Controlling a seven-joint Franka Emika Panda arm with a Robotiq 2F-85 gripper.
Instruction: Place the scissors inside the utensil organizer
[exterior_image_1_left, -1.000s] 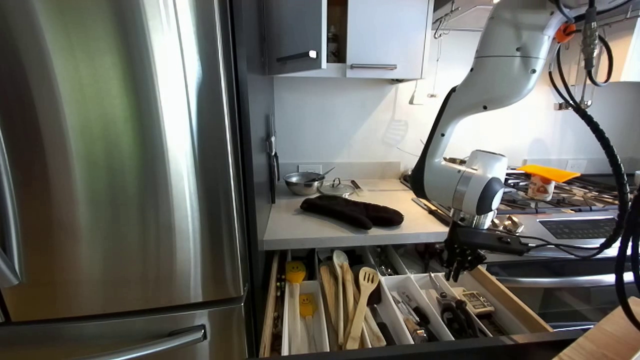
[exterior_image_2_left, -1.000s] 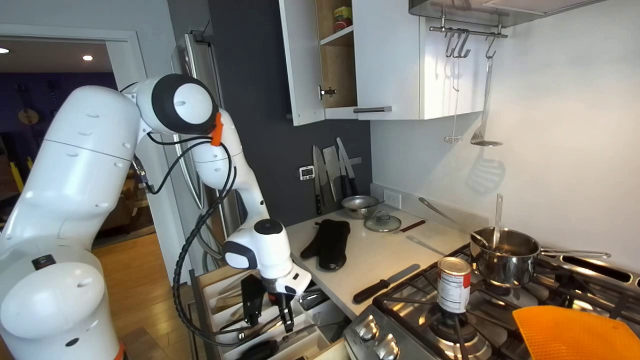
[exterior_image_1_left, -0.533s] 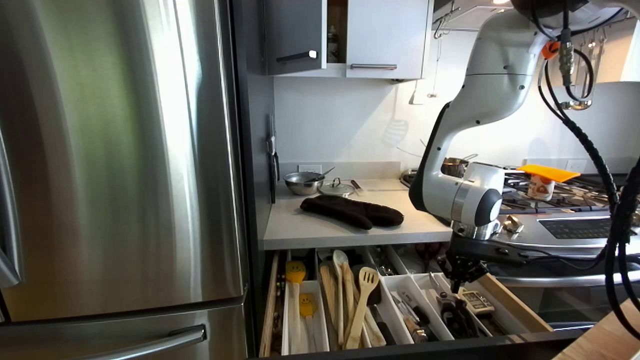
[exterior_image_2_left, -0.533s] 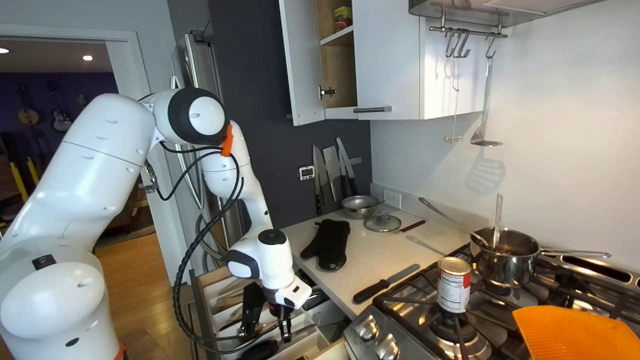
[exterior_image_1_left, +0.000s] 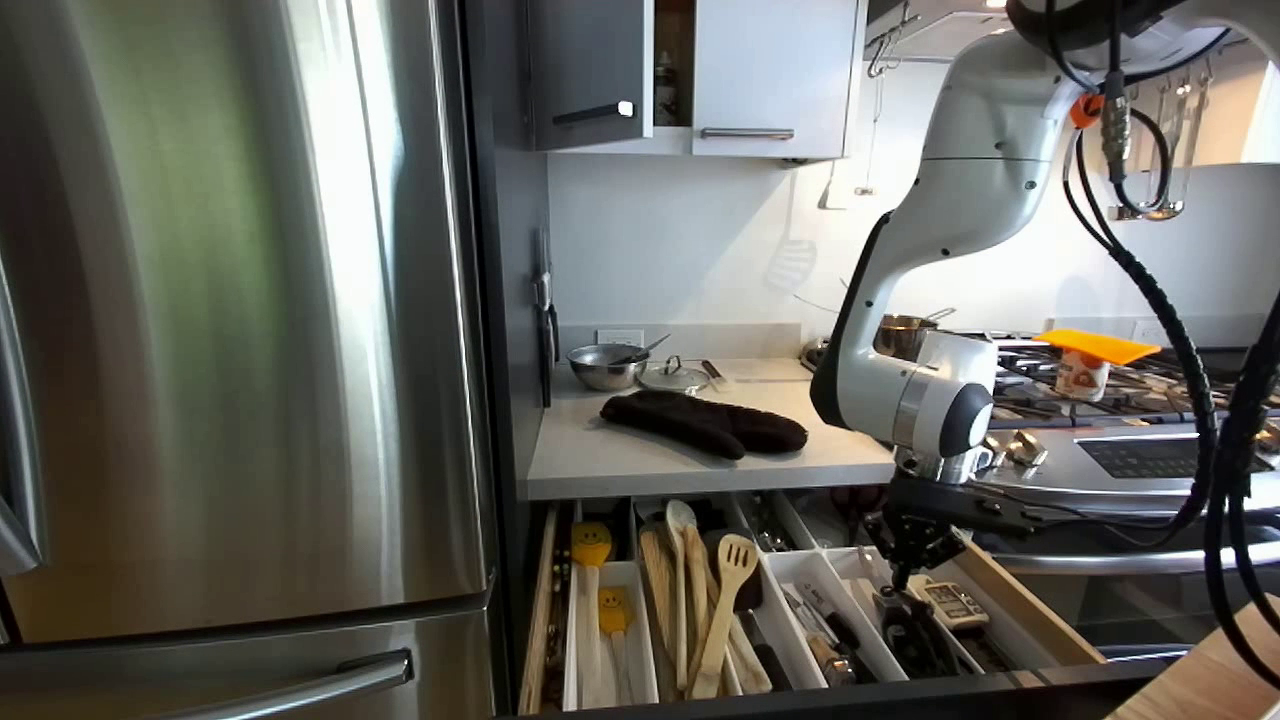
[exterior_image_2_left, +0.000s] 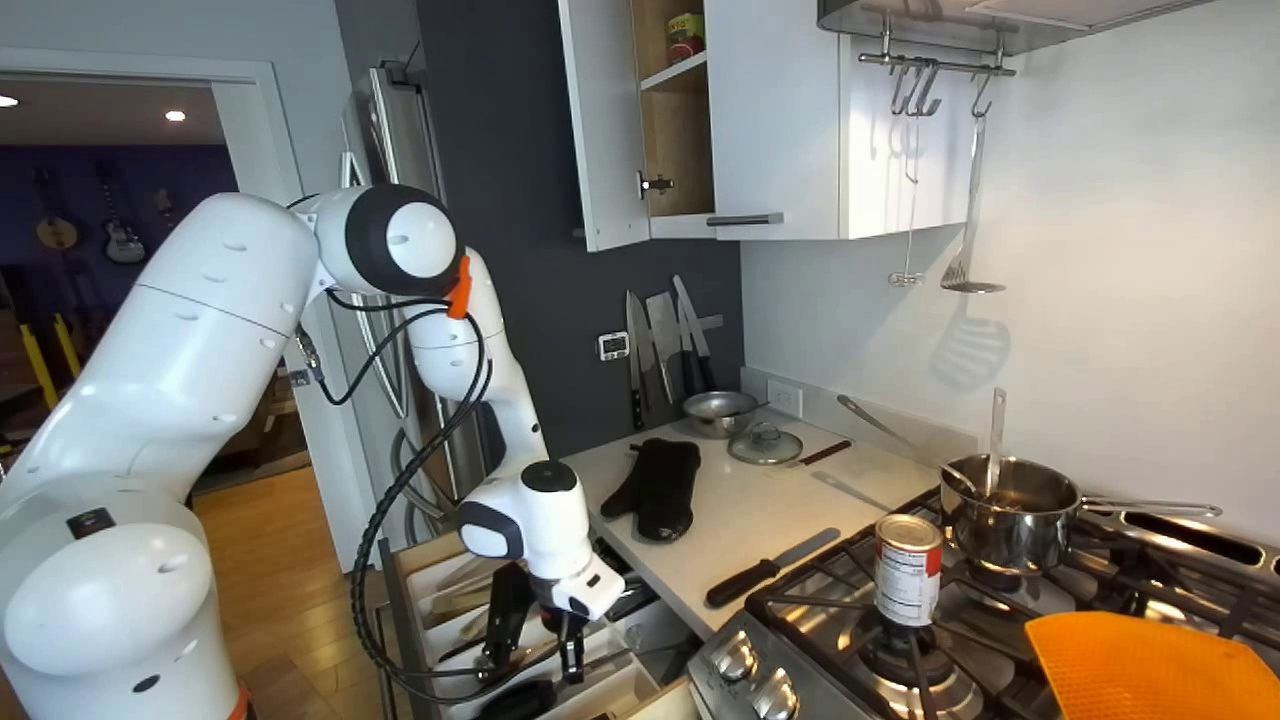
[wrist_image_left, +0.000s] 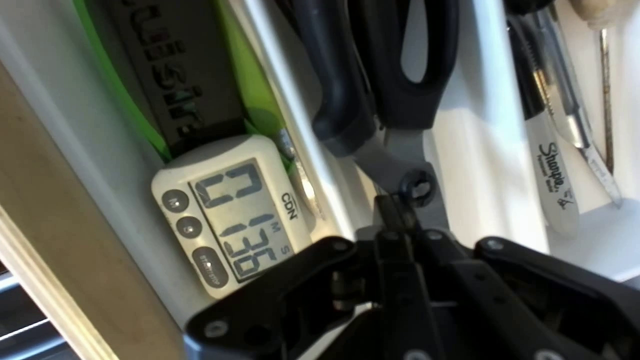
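Gripper (exterior_image_1_left: 899, 583): in an exterior view, it pointed down at the scissors (exterior_image_1_left: 918, 640).
Scissors: sat under the gripper, in a white slot of the utensil organizer (exterior_image_1_left: 868, 625).
Wooden spoons (exterior_image_1_left: 718, 640): lay left of the gripper.
Black mitt (exterior_image_2_left: 665, 490): in an exterior view, it lay up and right of the gripper.
Fingers (wrist_image_left: 389, 217): in the wrist view, they looked pressed together; I couldn't tell if they pinched the scissors.
Timer (wrist_image_left: 240, 210): there, it lay one slot left of the gripper.
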